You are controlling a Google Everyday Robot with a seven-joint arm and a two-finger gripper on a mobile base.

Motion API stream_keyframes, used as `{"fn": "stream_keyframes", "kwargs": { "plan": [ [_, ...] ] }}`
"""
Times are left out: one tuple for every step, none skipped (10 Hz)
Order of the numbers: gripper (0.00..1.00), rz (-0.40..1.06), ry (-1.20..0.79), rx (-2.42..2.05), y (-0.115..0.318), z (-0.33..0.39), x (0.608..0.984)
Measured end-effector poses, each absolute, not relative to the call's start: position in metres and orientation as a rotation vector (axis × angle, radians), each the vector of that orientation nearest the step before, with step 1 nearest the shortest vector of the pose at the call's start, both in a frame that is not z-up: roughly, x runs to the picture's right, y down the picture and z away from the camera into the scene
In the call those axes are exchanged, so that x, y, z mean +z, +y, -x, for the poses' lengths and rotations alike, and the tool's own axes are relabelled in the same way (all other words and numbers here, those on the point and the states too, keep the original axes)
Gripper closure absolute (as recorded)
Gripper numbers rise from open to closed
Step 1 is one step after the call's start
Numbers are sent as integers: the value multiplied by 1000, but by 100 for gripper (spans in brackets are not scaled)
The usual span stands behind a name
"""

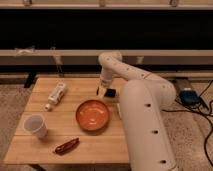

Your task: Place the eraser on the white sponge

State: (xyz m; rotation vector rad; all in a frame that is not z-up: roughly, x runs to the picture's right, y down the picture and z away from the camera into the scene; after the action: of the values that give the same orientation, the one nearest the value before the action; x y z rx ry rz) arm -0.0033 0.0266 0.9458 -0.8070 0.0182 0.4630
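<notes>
The eraser [111, 92] lies on the wood just past the far rim of the orange bowl [92, 115], toward that rim's right end as I face it. It shows only as a small dark block. I cannot tell which way its long side runs, and its left edge is lost against the gripper.

The white arm [145, 115] is the biggest thing here. It is a thick column standing to the right of the bowl, cut off by the bottom edge and covering that side of the wooden table [65, 112]. It rises, leans back past the bowl, bends at an elbow high above the bowl's far side, and then the forearm drops steeply to the tabletop.

The gripper [103, 90] hangs at the arm's end, pointing down just beyond the bowl's far rim. Whether it grips anything I cannot tell.

A white bottle [56, 94] lies on its side beyond and left of the bowl, with its cap end nearer me. A white cup [35, 125] stands upright to the left of the bowl. A brown wrapped bar [66, 145] lies slanted in front of the bowl, off to the left.

The white sponge [102, 93] is a pale sliver right of the bowl, at the arm's edge. It sits nearer me than the eraser, and most of it is hidden behind the arm.
</notes>
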Motion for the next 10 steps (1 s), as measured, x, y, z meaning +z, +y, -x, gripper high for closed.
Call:
{"fn": "stream_keyframes", "kwargs": {
  "plan": [
    [20, 799, 20, 464, 24, 3, 947],
    [20, 791, 25, 464, 23, 2, 951],
    [20, 783, 30, 464, 22, 2, 955],
    [20, 778, 36, 462, 23, 2, 959],
    [20, 774, 42, 461, 24, 4, 964],
    [20, 772, 46, 460, 24, 6, 968],
    [20, 772, 53, 458, 27, 7, 973],
    [20, 771, 58, 457, 28, 7, 976],
    [20, 771, 64, 456, 30, 7, 978],
    [25, 770, 70, 455, 31, 7, 980]
  ]
}}
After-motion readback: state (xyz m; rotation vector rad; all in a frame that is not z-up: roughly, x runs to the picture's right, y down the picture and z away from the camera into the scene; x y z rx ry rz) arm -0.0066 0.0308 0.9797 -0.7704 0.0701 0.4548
